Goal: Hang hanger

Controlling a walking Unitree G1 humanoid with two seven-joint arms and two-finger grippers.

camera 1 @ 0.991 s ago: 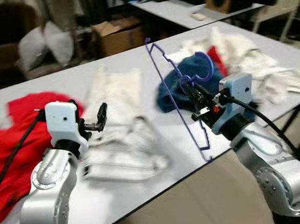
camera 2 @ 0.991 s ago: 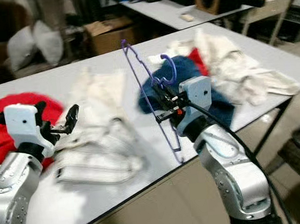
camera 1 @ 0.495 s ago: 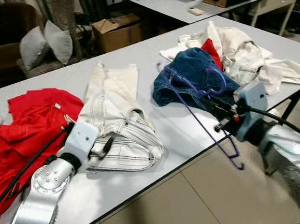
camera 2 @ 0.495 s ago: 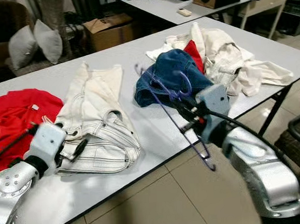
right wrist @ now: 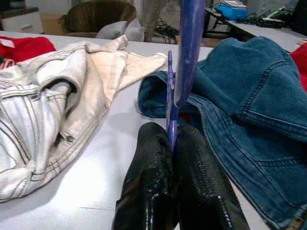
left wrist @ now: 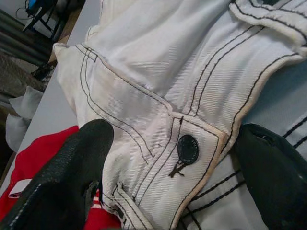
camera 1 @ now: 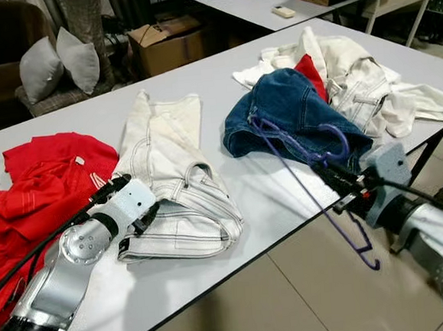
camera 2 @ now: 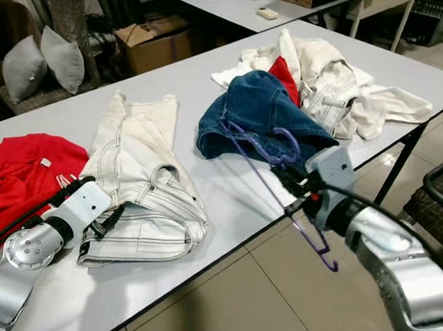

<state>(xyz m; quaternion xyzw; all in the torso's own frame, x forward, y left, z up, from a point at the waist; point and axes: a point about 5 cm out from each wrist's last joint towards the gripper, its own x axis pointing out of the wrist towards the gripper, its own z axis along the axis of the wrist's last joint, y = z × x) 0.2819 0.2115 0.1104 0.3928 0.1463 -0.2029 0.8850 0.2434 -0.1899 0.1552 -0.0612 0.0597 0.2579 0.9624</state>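
Right gripper [camera 2: 299,192], its 2 fingers clamped on the purple hanger [camera 1: 307,176], holds it tilted over the table [camera 1: 269,185] edge beside the blue denim [camera 1: 294,110], while the left gripper [left wrist: 180,158], fingers apart, rests on white jeans [camera 1: 173,184]; grasping step, needing a left grip on the jeans next.

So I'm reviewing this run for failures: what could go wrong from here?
1. The right end effector pinches only the thin wire of the purple hanger, so it may twist or slip.
2. The hanger's upper end lies against the blue denim garment and could snag and drag it.
3. The left end effector is open around the white jeans and might catch them.
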